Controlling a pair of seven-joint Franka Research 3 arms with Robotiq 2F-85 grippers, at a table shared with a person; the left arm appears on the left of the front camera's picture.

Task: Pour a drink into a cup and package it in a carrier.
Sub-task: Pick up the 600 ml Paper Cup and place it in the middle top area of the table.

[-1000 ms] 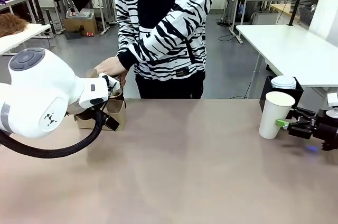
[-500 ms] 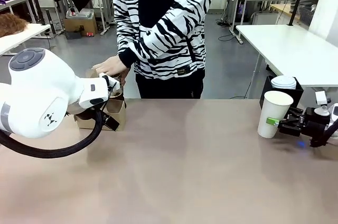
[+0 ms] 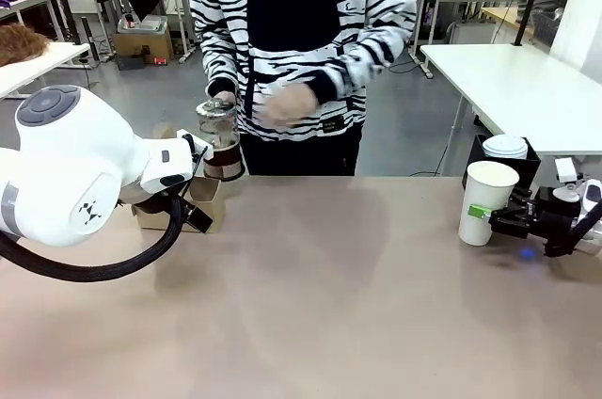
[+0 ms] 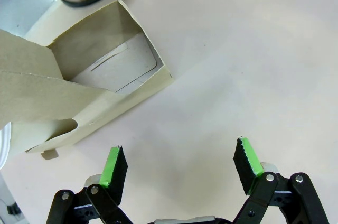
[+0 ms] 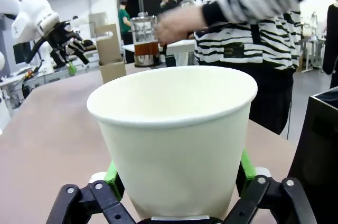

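Right gripper (image 5: 177,179) is clamped on the cup (image 3: 489,194), with green pads pressed against both sides low on its wall. The cup stands upright and open-topped at the right end of the table (image 3: 329,295), just near of a black box (image 3: 476,162) holding white lids (image 3: 506,146).

Left gripper (image 4: 181,161) is spread wide and grasps nothing, over bare table just beside the carrier (image 3: 205,199) at the far left.

A person's hand (image 3: 224,98) grips the pitcher (image 3: 219,134), just beyond the carrier. The drink (image 3: 224,164) fills the pitcher's lower part. Whether the pitcher rests on the table cannot be told.

The person's other hand (image 3: 288,103) is blurred, and its state cannot be told.
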